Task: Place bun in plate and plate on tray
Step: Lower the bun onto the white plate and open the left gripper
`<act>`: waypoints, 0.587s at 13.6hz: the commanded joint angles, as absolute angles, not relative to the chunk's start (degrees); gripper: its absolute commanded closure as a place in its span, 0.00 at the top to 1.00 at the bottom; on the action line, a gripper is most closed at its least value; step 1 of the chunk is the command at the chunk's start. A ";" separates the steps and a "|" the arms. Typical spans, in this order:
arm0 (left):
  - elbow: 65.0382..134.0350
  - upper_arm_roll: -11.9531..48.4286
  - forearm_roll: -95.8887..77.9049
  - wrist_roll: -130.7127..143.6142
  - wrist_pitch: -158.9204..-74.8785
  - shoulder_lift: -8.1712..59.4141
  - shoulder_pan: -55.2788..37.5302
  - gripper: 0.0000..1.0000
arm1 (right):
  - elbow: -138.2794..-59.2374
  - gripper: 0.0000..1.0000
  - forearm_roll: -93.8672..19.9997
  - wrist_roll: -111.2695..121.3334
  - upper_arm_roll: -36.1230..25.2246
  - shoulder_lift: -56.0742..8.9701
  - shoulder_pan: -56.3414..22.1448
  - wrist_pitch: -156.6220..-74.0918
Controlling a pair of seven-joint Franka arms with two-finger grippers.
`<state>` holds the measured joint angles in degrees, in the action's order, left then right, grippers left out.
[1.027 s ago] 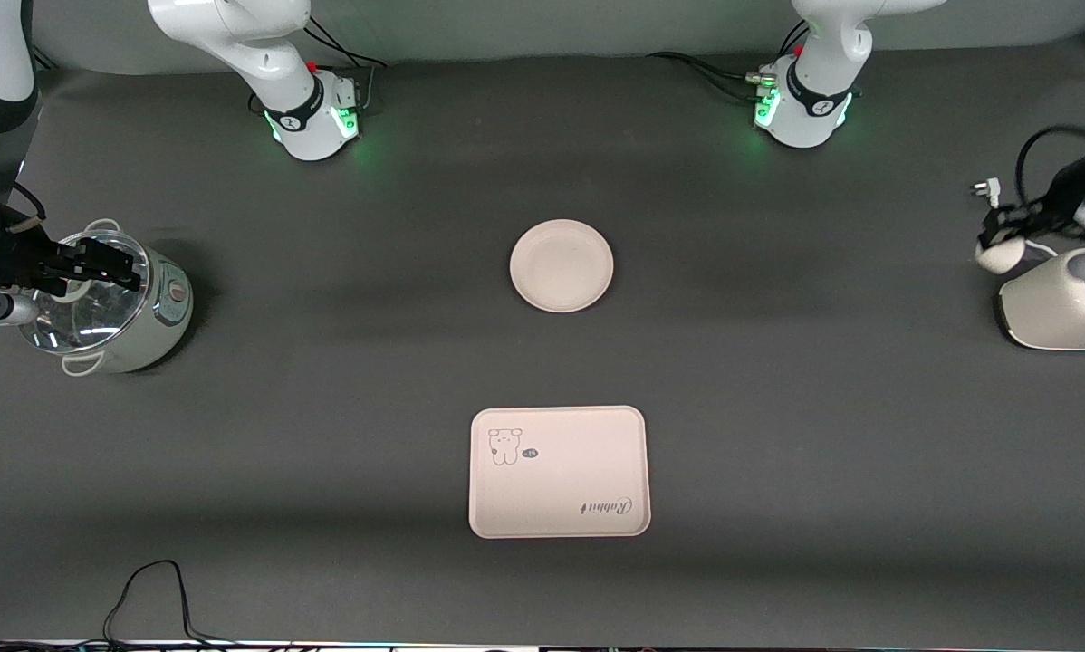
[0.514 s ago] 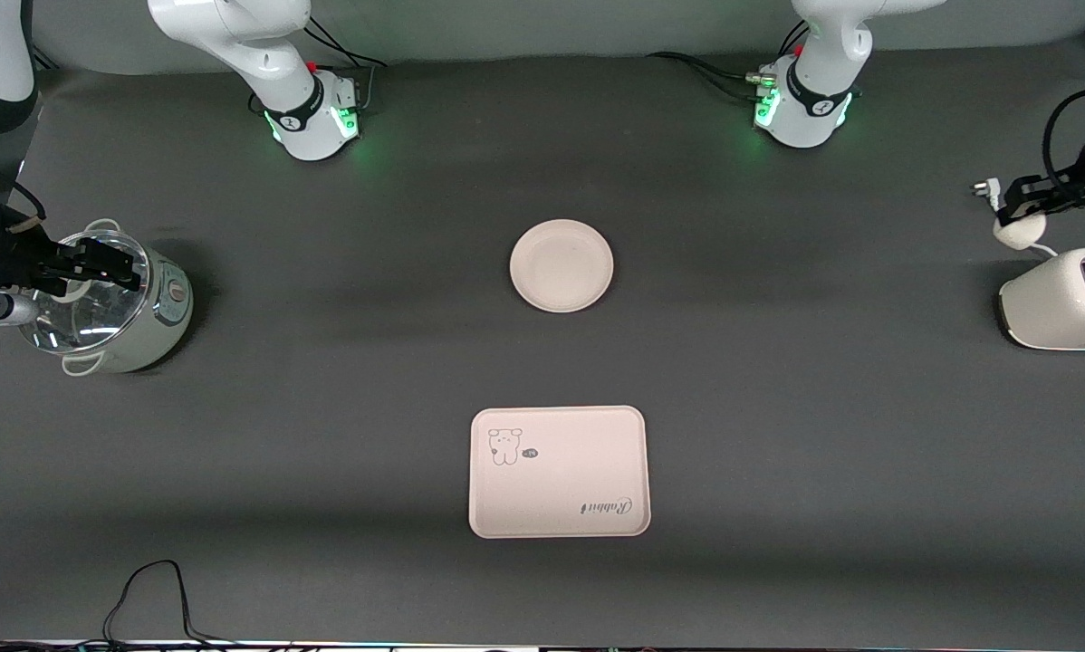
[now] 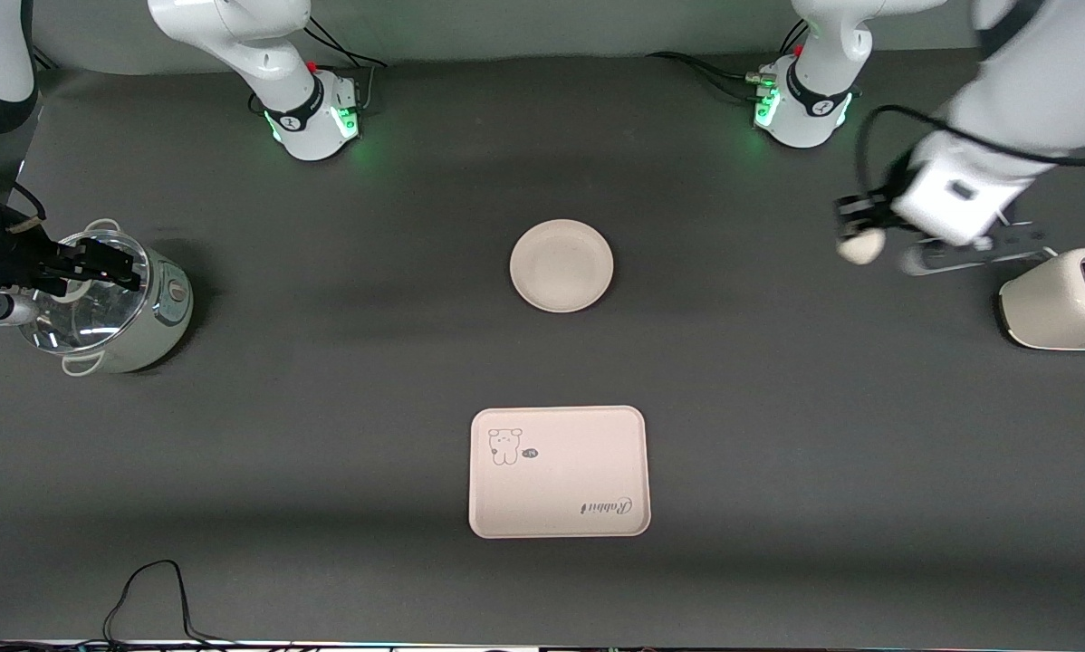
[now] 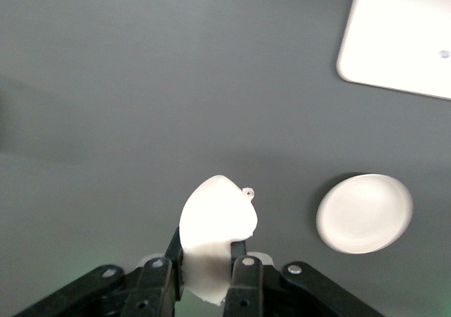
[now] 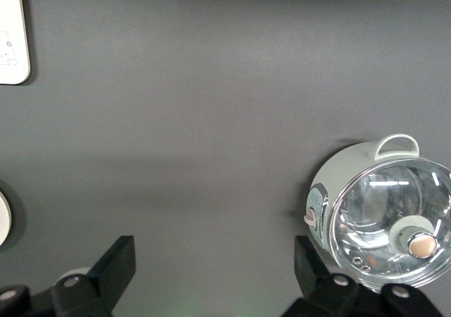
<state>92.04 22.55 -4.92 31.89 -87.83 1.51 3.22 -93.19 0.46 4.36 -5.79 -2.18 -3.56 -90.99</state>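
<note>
Left end effector (image 3: pixel 855 237): pinching bun (image 3: pixel 861 246) aloft over desk (image 3: pixel 325 453), between toaster (image 3: pixel 1063 299) and plate (image 3: pixel 561 265); shallow grip, slip risk. Right end effector (image 3: pixel 99 263): spread, waiting over cooker (image 3: pixel 117 308). Tray (image 3: pixel 558 471): bare

Bare table (image 3: pixel 742 380) lies between the plate (image 3: pixel 561 265) and tray (image 3: pixel 558 472); a toaster (image 3: pixel 1061 299) and a cooker (image 3: pixel 112 303) flank the table ends.

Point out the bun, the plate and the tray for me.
bun (image 3: pixel 861 246), front view, its rounded end below the left gripper (image 3: pixel 855 222).
plate (image 3: pixel 561 265), front view, middle of its bare dish.
tray (image 3: pixel 565 480), front view, bare middle.
</note>
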 commanded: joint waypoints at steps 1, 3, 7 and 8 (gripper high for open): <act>85.79 27.23 -5.19 43.91 -88.93 7.55 -0.16 0.28 | -93.34 1.00 -0.70 5.80 -6.33 -1.76 -3.78 -90.62; 86.39 27.60 -5.01 49.37 -92.36 9.13 -5.24 0.28 | -93.34 1.00 -0.70 5.80 -6.33 -1.76 -3.78 -90.62; 88.67 27.60 -4.48 57.46 -96.05 11.60 -13.61 0.28 | -93.34 1.00 -0.70 5.80 -6.33 -1.76 -3.78 -90.62; 89.90 27.60 -4.48 59.22 -97.37 11.60 -15.45 0.28 | -93.34 1.00 -0.70 5.80 -6.33 -1.76 -3.78 -90.62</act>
<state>88.83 28.21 -5.01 55.31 -95.53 11.19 -11.92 -93.21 0.46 4.37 -5.83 -2.18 -3.56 -90.99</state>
